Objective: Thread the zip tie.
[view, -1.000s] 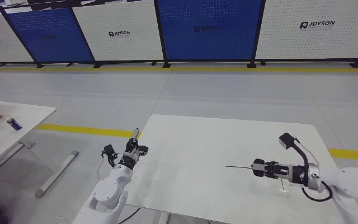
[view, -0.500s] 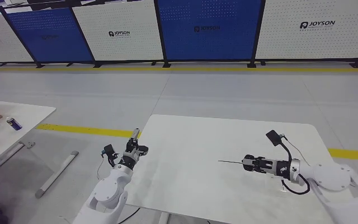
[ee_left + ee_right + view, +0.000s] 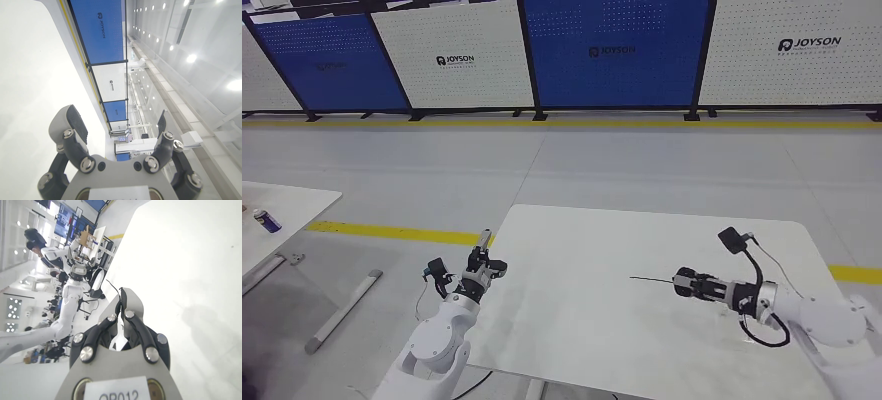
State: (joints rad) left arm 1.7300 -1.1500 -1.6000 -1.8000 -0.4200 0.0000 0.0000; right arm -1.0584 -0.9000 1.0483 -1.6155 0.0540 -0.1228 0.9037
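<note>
Black zip tie [image 3: 651,281], one, pinched in right tool [image 3: 678,284].

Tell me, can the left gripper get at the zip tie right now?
Probably yes: the open left gripper has nothing between it and the zip tie, whose free end sticks out of the shut right gripper toward it.

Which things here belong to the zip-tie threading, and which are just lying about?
Job: thin black zip tie, pinched in the shut right hand; open left hand, at the edge of the white table.
Lying about: small dark can on the side table; blue and white pegboard panels.
</note>
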